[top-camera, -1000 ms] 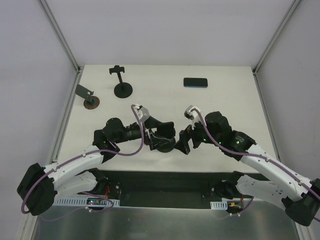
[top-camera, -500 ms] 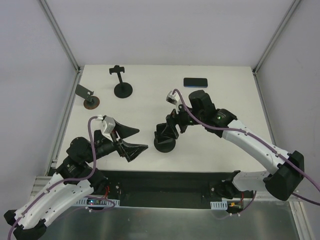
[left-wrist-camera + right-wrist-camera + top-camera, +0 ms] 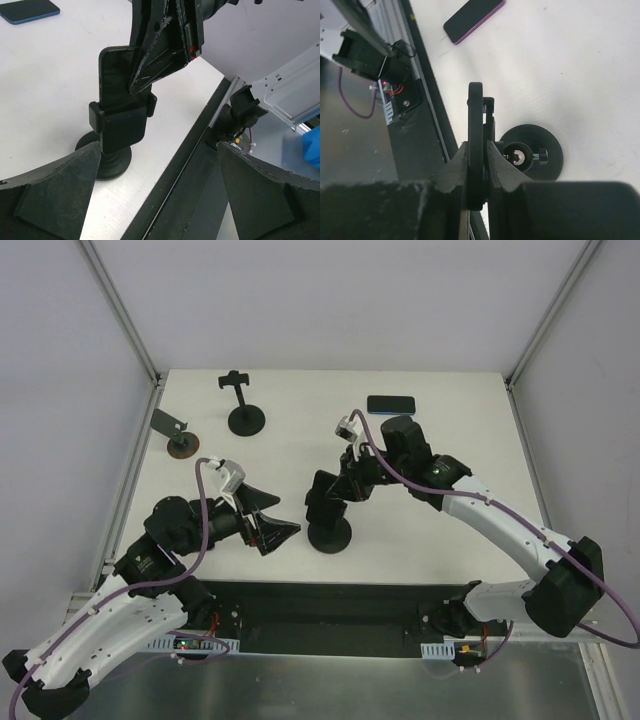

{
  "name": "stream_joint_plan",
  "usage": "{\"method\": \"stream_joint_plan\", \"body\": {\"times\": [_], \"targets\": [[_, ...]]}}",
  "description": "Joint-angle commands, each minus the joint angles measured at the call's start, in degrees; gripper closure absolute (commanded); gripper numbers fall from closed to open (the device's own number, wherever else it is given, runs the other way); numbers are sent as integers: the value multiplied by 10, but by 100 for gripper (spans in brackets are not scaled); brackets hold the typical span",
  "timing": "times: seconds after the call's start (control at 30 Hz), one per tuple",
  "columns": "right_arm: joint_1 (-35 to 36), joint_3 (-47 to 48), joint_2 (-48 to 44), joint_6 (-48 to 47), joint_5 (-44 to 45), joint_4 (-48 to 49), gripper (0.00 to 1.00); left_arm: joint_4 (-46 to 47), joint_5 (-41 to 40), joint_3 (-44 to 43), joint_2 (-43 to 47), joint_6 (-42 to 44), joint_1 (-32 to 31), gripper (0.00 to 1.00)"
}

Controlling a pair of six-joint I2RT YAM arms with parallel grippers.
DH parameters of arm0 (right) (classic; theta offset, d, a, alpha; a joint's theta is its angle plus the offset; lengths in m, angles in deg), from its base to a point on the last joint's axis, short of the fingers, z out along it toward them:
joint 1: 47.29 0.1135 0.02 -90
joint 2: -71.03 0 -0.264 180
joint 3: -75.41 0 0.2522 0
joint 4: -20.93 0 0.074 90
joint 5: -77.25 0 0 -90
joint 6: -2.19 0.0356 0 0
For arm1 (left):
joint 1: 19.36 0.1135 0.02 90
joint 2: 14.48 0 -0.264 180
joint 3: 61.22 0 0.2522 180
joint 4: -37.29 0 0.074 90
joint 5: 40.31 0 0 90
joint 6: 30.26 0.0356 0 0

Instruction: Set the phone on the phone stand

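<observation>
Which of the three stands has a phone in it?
The near-centre stand: its cradle holds a black phone, clamped by the right gripper. The far upright stand and small left stand are bare.

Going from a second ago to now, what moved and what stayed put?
The left gripper backed away left from the near stand, fingers open. The right gripper swung round above it and shut its fingers on the phone sitting in it. The far stand and spare phone stayed put.
</observation>
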Motion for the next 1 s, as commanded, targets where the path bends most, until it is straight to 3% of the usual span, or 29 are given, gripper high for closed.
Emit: {"method": "stream_joint_plan", "body": {"times": [0.0,0.03,0.1,0.13,0.23,0.4,0.5,0.53,0.63,0.77,0.97], "targets": [[-42,24,-31,8,107,-8,99,10,-37,-67,-44,9,4,2],[-55,30,-38,8,218,-14,99,9,-57,-70,-53,8,4,2],[-70,36,-58,6,332,-31,99,-2,-81,-85,-59,6,4,2],[-84,37,-65,-3,461,-34,99,-14,-88,-92,-64,8,4,1],[-139,31,-80,-59,541,4,99,-27,-91,-117,-84,32,4,1],[-283,90,-23,-121,470,58,99,-27,-112,-128,-105,76,4,1],[-392,153,36,-108,377,59,99,-27,-111,-133,-126,92,4,1],[-438,167,53,-104,310,67,99,-27,-108,-134,-137,96,4,1],[-505,260,137,-96,195,73,99,-26,-101,-137,-160,93,4,1],[-531,419,262,-146,163,-27,99,-19,-71,-133,-188,48,4,2],[-567,576,380,-137,143,-36,99,-9,-61,-131,-213,70,4,2]]}}
